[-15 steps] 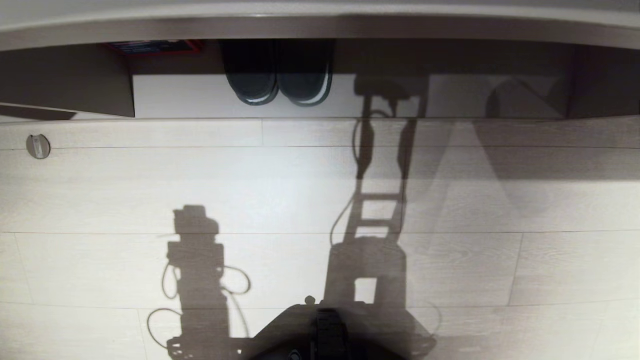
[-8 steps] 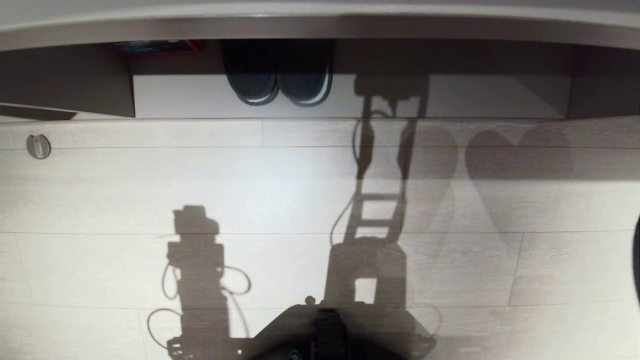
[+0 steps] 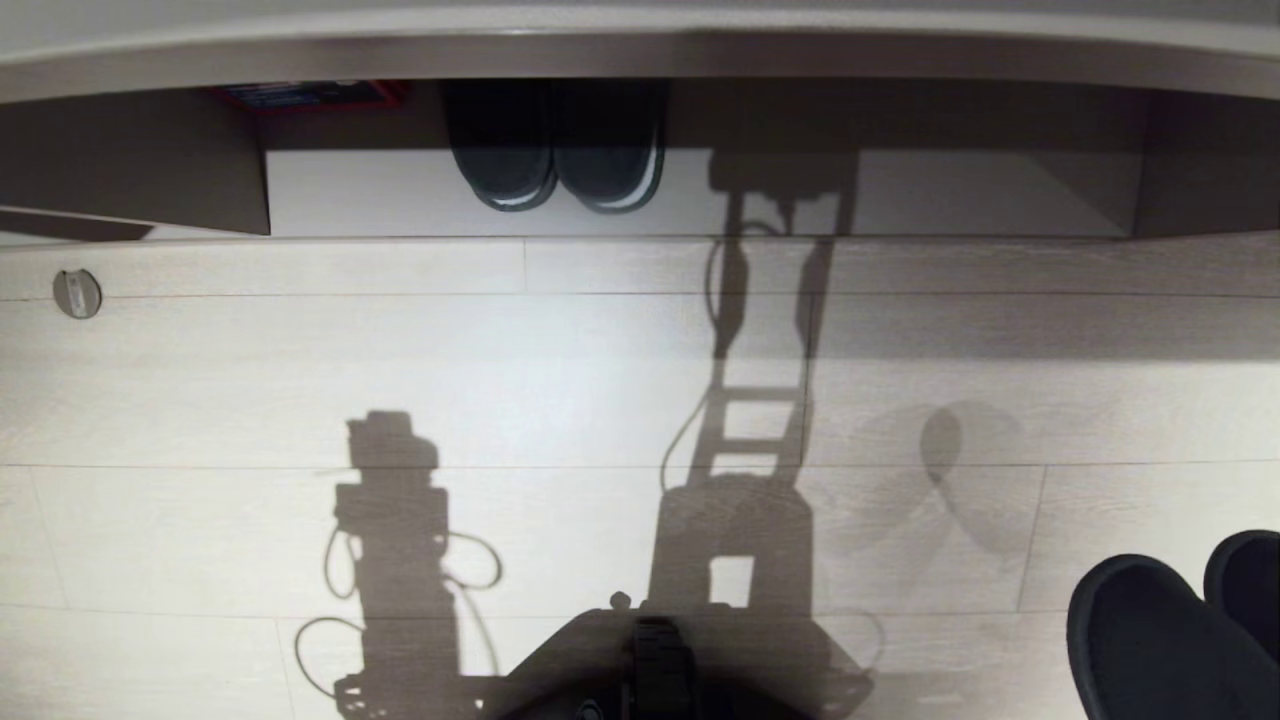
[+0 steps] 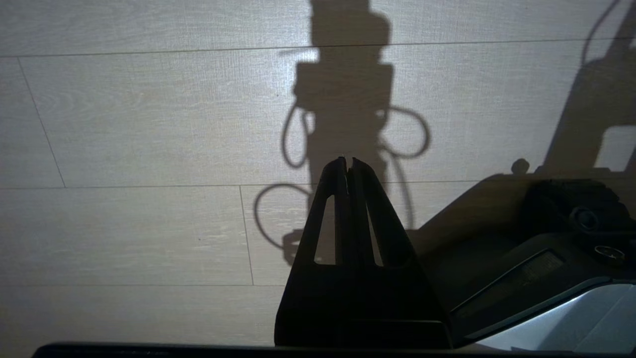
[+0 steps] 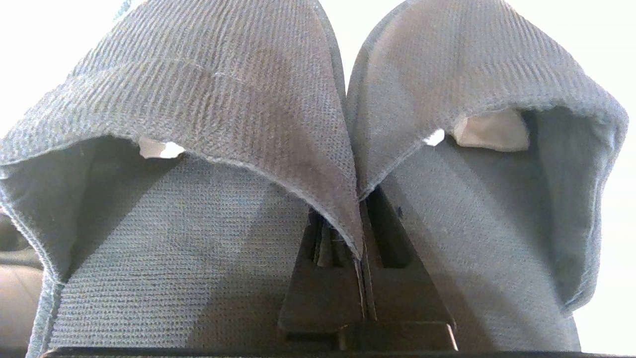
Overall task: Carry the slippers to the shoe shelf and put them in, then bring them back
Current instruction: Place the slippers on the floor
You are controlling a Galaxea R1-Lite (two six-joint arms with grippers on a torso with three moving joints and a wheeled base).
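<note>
A home entryway: pale plank floor (image 3: 560, 350), built-in low cubby (image 3: 400, 195) with slippers (image 3: 556, 150).

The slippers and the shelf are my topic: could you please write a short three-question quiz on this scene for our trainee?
1. True or false: the right tool is shut on the inner edges of both slippers.
2. Where do the held slippers show in the head view?
A. under the counter
B. lower right corner
C. centre of the floor
3. What lies in the wide cubby under the counter, left of centre?

Key
1. True.
2. B.
3. Another dark pair with whitish sole edges, toes pointing outward. The left tool is shut and holds nothing.
</note>
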